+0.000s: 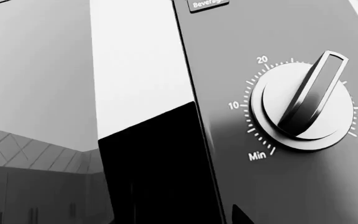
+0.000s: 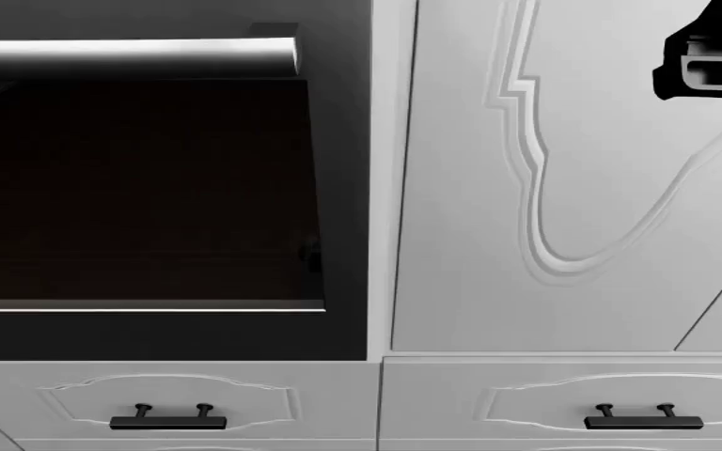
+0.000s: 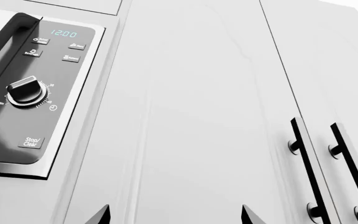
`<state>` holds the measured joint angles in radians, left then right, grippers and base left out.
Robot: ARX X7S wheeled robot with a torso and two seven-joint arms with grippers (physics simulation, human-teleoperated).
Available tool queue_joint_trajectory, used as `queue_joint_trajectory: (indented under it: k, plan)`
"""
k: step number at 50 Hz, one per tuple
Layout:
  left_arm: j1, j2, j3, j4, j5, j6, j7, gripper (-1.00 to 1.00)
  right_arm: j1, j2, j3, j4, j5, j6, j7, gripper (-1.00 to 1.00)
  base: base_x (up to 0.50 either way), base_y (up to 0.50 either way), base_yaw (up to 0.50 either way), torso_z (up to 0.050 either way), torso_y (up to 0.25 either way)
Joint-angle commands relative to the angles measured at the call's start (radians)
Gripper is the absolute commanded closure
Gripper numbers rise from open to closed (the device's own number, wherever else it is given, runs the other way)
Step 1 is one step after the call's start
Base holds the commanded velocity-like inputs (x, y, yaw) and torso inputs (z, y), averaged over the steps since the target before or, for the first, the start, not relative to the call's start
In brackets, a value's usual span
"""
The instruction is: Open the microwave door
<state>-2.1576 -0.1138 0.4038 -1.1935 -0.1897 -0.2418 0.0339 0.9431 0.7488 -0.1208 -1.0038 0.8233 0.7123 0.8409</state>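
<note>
The microwave's (image 3: 36,88) dark matte control panel sat just left of smooth white cabinet doors (image 3: 191,116) with slim black bar handles (image 3: 306,172). Its round, ridged metallic timer dial (image 1: 303,100) sat in the upper right of the left wrist view, beside the glossy black door edge (image 1: 160,168). The right gripper (image 3: 175,215) stood released, pointed tips apart; the left gripper's state could not be told.

Glossy metal timer knob (image 1: 303,100); glossy black microwave door (image 1: 157,163).
</note>
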Motion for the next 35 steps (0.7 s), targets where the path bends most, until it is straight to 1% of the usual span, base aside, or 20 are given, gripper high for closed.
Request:
queue_joint_trajectory:
  k: [1,3,5,14,21,27,35]
  plan:
    - [-0.031,0.011,0.002,-0.098,0.023,0.065,-0.004,1.00,0.004,0.009,-0.009,0.003,0.005,-0.007,0.007,-1.00,0.00,0.00,0.00,0.000,0.000]
    - [-0.030,0.008,-0.006,-0.086,0.017,0.063,-0.013,1.00,0.002,0.010,-0.011,0.004,0.003,-0.010,0.008,-1.00,0.01,0.00,0.00,0.000,0.000]
    - [-0.017,-0.002,-0.014,-0.033,0.009,0.038,-0.021,1.00,0.000,0.011,-0.015,0.004,0.000,-0.013,0.009,-1.00,0.01,0.00,0.00,0.000,0.000]
    - [0.140,-0.109,-0.053,0.518,-0.070,-0.287,-0.059,1.00,0.001,0.017,-0.019,0.006,0.001,-0.019,0.014,-1.00,0.00,0.00,0.00,0.000,0.000]
    - [0.189,-0.170,-0.089,0.796,-0.134,-0.464,-0.074,1.00,0.022,0.019,-0.029,0.007,0.010,-0.013,0.019,-1.00,0.00,0.00,0.00,0.000,0.000]
    - [0.220,-0.203,-0.129,0.951,-0.186,-0.582,-0.097,1.00,0.038,0.025,-0.029,0.009,0.023,-0.010,0.024,-1.00,0.00,0.00,0.00,0.000,0.003]
    - [0.202,-0.222,-0.185,1.083,-0.243,-0.709,-0.132,1.00,0.039,0.030,-0.028,0.006,0.033,-0.014,0.033,-1.00,0.00,0.00,0.00,0.000,0.001]
